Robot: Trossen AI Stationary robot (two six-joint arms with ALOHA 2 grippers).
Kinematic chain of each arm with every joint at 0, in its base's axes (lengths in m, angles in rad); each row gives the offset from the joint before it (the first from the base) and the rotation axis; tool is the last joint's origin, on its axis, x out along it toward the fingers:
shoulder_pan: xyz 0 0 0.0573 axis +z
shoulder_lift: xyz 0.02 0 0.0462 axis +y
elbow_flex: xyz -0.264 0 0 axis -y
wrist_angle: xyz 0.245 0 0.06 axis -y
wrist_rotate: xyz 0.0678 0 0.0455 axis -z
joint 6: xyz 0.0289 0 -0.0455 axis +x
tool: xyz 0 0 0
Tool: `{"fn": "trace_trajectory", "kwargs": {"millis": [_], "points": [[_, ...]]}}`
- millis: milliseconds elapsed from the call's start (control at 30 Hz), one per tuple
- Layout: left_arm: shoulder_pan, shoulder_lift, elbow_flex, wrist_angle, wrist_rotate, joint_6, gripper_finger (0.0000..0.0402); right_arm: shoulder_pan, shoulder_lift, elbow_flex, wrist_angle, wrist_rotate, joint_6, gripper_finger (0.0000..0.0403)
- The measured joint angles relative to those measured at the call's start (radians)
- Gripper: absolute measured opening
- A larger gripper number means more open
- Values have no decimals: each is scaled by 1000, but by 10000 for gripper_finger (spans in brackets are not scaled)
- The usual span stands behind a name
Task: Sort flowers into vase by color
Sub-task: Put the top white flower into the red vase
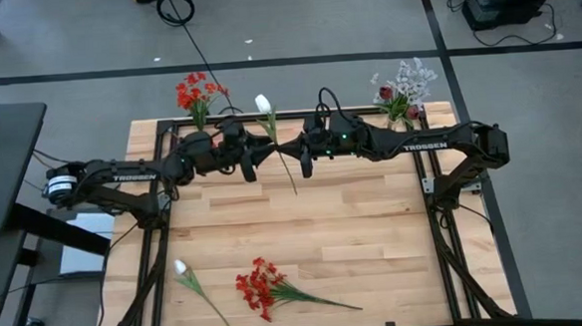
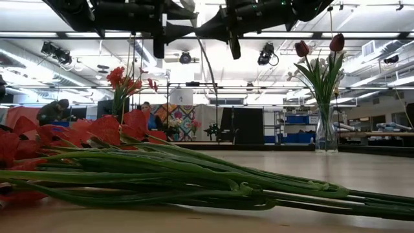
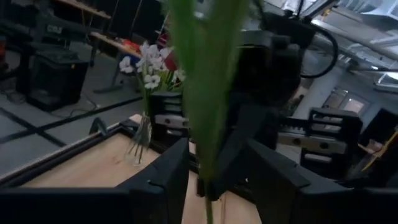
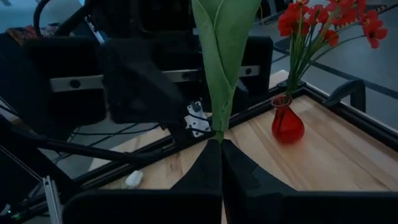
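Two end effectors meet above the far middle of the counter (image 1: 374, 228), both at a white tulip (image 1: 263, 104) whose stem slants between them. The right end effector (image 4: 221, 144) is pinched fully closed on the stem's green leaf. The left end effector (image 3: 214, 163) stands partly open, its fingers either side of the stem. A red vase (image 4: 287, 124) with red flowers (image 1: 197, 91) stands at the far left corner, a clear vase (image 2: 326, 133) with maroon tulips (image 2: 336, 43) and pale sprigs far right. Another white tulip (image 1: 182, 271) and a red bunch (image 1: 260, 287) lie near the front edge.
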Motion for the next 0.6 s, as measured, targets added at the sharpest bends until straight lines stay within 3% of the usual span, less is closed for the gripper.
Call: {"fn": "trace_trajectory", "kwargs": {"millis": [267, 467, 600], "points": [[13, 0, 0, -23, 7, -10, 16, -1, 0, 0, -17, -12, -48, 3], [17, -8, 0, -72, -4, 103, 8, -2, -1, 2, -110, 15, -18, 33], [50, -108, 2, -213, -90, 181, 4, -12, -4, 0, -262, 49, 49, 77]]}}
